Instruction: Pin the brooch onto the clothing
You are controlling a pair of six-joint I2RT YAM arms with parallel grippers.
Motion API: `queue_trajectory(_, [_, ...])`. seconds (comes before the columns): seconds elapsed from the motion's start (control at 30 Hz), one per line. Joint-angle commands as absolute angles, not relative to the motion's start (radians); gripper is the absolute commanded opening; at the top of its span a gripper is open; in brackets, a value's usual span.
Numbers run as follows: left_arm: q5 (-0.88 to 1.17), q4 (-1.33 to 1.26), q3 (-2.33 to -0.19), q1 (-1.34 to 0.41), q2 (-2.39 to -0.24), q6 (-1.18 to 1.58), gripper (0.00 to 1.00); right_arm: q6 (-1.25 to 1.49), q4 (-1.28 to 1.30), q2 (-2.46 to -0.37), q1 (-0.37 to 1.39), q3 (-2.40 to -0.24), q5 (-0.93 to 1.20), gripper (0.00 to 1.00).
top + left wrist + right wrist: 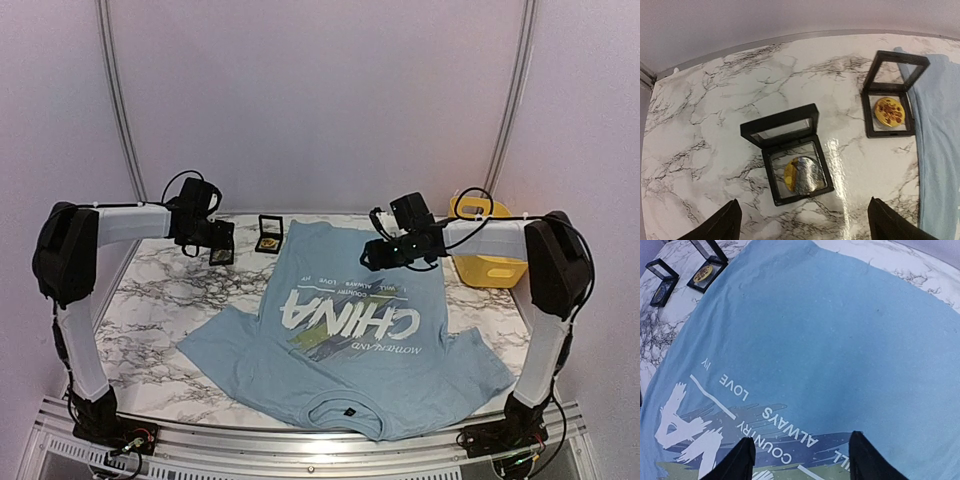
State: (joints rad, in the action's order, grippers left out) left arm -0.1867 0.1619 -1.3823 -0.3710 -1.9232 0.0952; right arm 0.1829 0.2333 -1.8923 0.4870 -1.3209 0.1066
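Top external view: the marble table point(150, 300) is covered at its middle by the light blue T-shirt point(340, 350), laid flat. Jaws are spread and nothing is held by either tool: the right gripper point(801, 437) is hung over the shirt, the left gripper point(804, 202) over an open black case point(797, 165). A gold brooch point(889, 111) is seen in a second case point(890, 131) beside the shirt.

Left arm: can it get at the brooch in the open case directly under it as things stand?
Probably yes. The left gripper hovers open right above the open black case, lid tipped back, nothing in between. A glossy film may cover the brooch, though.
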Motion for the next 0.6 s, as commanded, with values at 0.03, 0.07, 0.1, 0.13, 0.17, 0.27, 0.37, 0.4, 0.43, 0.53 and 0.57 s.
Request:
queue_trajectory(0.03, [-0.085, 0.189, -1.506, -0.323, -2.065, 0.092, 0.91, 0.224, 0.161, -1.900, 0.489, -1.343, 0.168, 0.66])
queue_trajectory(0.07, [-0.070, 0.198, -1.529, -0.324, -2.090, 0.077, 0.91, 0.221, 0.161, -1.904, 0.489, -1.343, 0.167, 0.67])
queue_trajectory(0.1, [-0.058, 0.209, -1.556, -0.324, -2.116, 0.067, 0.90, 0.220, 0.162, -1.908, 0.489, -1.344, 0.163, 0.68])
queue_trajectory(0.13, [-0.056, 0.219, -1.582, -0.324, -2.140, 0.062, 0.91, 0.218, 0.166, -1.914, 0.489, -1.346, 0.161, 0.69])
queue_trajectory(0.17, [-0.063, 0.229, -1.605, -0.323, -2.165, 0.059, 0.90, 0.217, 0.172, -1.919, 0.489, -1.350, 0.161, 0.69])
queue_trajectory(0.27, [-0.105, 0.266, -1.672, -0.319, -2.231, 0.055, 0.88, 0.215, 0.178, -1.928, 0.489, -1.360, 0.166, 0.70])
queue_trajectory(0.37, [-0.142, 0.300, -1.726, -0.319, -2.274, 0.060, 0.84, 0.215, 0.178, -1.927, 0.491, -1.361, 0.166, 0.70])
queue_trajectory(0.4, [-0.147, 0.308, -1.733, -0.318, -2.280, 0.063, 0.83, 0.214, 0.178, -1.927, 0.491, -1.361, 0.166, 0.70])
queue_trajectory(0.43, [-0.148, 0.309, -1.735, -0.319, -2.282, 0.065, 0.83, 0.213, 0.180, -1.928, 0.491, -1.360, 0.166, 0.70])
queue_trajectory(0.53, [-0.156, 0.321, -1.732, -0.318, -2.286, 0.069, 0.80, 0.206, 0.188, -1.930, 0.491, -1.359, 0.163, 0.70])
queue_trajectory(0.57, [-0.158, 0.327, -1.724, -0.318, -2.282, 0.074, 0.79, 0.204, 0.192, -1.929, 0.492, -1.360, 0.157, 0.70])
